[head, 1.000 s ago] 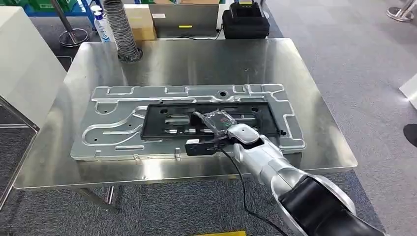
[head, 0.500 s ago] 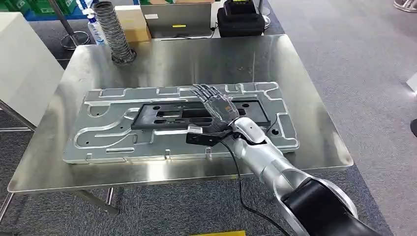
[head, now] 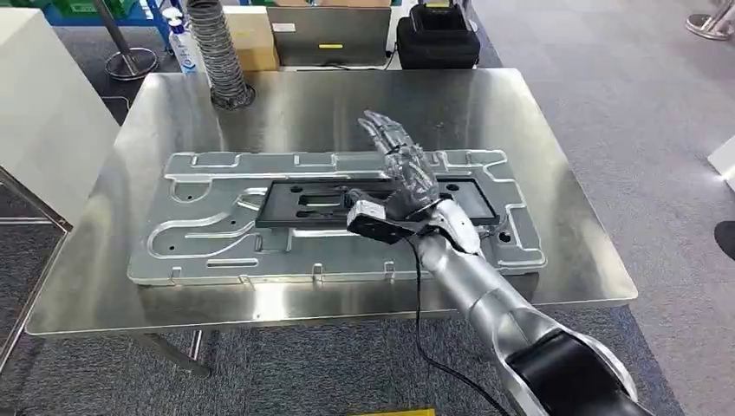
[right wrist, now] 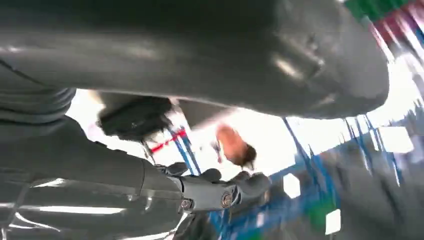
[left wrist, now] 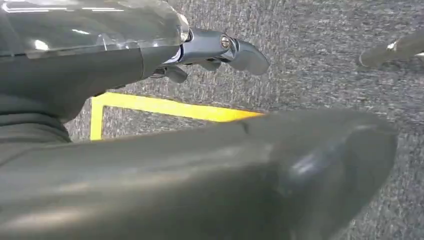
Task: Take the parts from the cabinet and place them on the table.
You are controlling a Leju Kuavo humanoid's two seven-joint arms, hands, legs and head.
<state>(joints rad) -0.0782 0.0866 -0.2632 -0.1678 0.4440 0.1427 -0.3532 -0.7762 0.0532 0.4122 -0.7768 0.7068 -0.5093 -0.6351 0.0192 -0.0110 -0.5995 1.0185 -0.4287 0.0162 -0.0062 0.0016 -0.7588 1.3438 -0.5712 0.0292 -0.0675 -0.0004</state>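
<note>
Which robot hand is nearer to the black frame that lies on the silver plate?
Right. The right robot hand is raised, fingers apart, just above the black frame. The left robot hand hangs over grey carpet floor, away from the table.

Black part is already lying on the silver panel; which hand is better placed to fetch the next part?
Probably the right hand: open, empty, raised above the black part. The left hand hangs toward the floor.

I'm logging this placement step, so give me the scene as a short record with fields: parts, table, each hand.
table: steel table, on grey carpet
large part: silver stamped panel flat on the table
small part: black frame lying on the panel
right hand: right hand raised above the parts, fingers spread, holding nothing
left hand: left hand over the carpet, holding nothing
back left corner of table: ribbed hose
behind table: cardboard box
</note>
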